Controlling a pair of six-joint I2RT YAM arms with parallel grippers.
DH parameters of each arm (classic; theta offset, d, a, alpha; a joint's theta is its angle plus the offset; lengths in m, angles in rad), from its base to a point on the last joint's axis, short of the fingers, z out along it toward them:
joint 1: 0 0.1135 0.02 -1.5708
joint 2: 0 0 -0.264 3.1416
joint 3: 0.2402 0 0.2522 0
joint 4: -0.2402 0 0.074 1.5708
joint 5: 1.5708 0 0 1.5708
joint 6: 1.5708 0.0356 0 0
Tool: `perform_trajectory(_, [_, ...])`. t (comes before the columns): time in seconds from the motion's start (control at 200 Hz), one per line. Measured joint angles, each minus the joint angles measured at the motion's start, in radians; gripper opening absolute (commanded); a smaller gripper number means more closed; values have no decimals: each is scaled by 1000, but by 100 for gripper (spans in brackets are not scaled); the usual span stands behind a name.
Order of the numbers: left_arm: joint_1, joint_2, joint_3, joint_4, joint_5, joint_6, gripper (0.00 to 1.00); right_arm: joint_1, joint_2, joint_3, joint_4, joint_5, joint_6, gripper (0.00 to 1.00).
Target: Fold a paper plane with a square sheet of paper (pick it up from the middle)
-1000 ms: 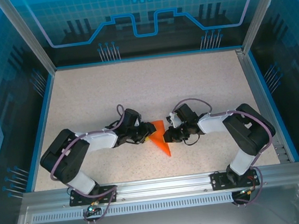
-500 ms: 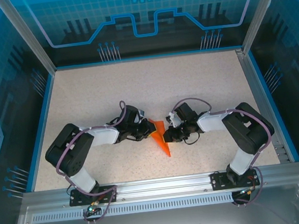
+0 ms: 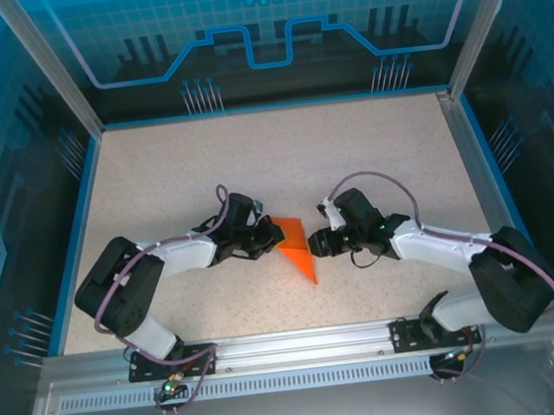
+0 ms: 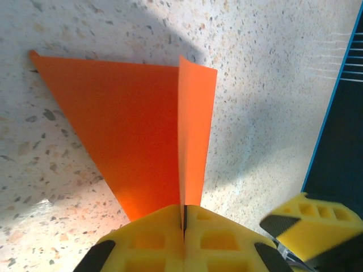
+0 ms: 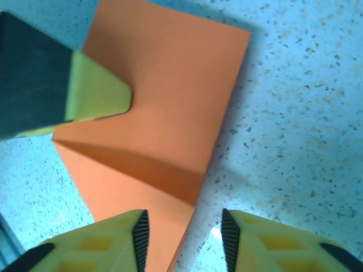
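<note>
Folded orange paper [image 4: 136, 124] pinched in left claw [image 4: 183, 218]; right claw [image 5: 184, 229] parted alongside.

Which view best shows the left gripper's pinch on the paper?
Left wrist: left gripper shut on an upright flap of the orange paper. Top external hides that contact; right wrist shows one finger over the sheet.

The orange paper [image 3: 298, 249], a folded pointed wedge, lies at the middle of the table [image 3: 252, 160]; one flap upright.

No text, label or number is readable; the back wall [image 3: 267, 28] shows line art (a gear)
</note>
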Motion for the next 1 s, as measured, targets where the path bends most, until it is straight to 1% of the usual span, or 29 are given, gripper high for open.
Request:
perform_trajectory(0.12, [0,0,0,-18,-12,-10,0,110,-18,-7,7,100,-64,48])
perform_trajectory(0.26, [0,0,1,-23,-16,-16,0,296,-23,-15,16,262,-147,50])
perform_trajectory(0.38, [0,0,2,-27,-16,-18,0,378,-14,-13,21,383,-201,51])
perform_trajectory(0.47, [0,2,7,-35,-16,-18,0,436,41,13,14,474,-237,50])
perform_trajectory(0.61, [0,2,12,-41,-16,-18,0,487,150,82,-8,572,-272,49])
perform_trajectory(0.73, [0,2,14,-41,-16,-18,0,518,207,131,-21,660,-290,49])
perform_trajectory(0.86, [0,2,14,-41,-16,-18,0,522,236,146,-27,734,-302,44])
perform_trajectory(0.93, [0,2,14,-42,-16,-18,0,523,245,146,-34,760,-310,40])
perform_trajectory(1.0, [0,2,14,-42,-16,-18,0,523,252,147,-40,782,-314,37])
